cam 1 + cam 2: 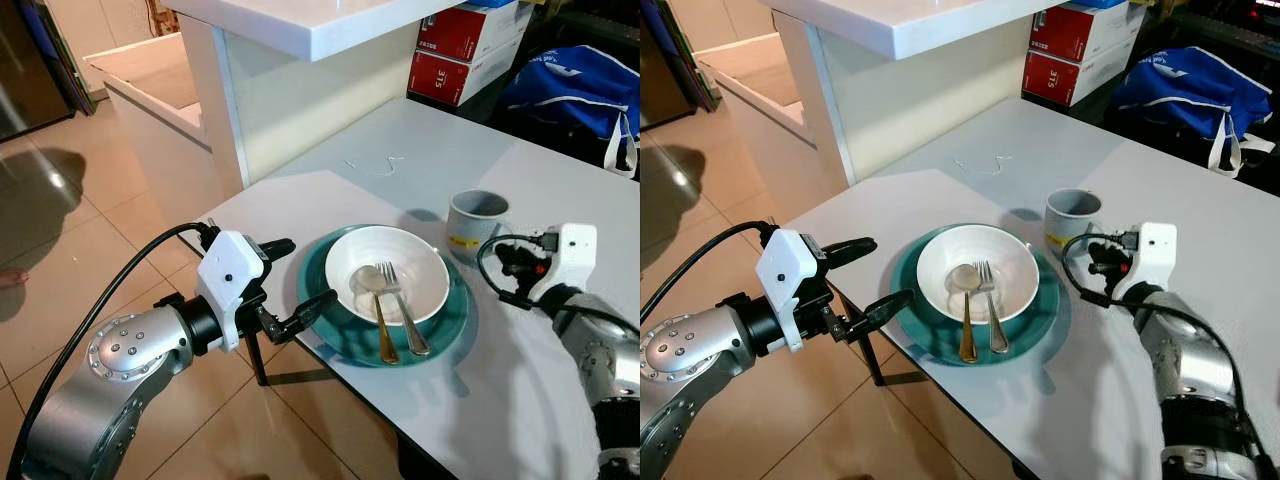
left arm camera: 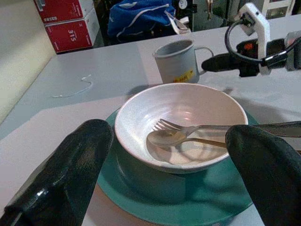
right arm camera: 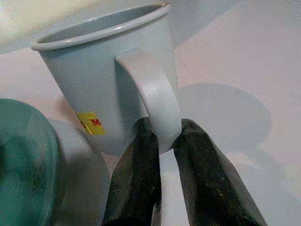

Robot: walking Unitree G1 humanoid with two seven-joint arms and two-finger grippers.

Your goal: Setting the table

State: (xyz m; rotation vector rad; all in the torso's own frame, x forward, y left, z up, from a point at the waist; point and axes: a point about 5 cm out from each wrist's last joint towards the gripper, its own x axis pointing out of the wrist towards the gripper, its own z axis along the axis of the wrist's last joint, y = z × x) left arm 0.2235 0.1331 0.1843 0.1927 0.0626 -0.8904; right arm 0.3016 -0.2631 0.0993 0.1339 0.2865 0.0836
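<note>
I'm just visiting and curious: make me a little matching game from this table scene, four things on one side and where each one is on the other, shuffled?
Things:
1. white ceramic bowl
2. gold-handled spoon and silver fork
3. pale grey mug
4. left gripper

Places or states:
A. handle pinched by the right gripper
B. open, at the table's near edge beside the plate
C. sitting on the round teal plate
D. lying in the bowl, handles over its rim

Pairs: 1-C, 2-D, 3-A, 4-B
</note>
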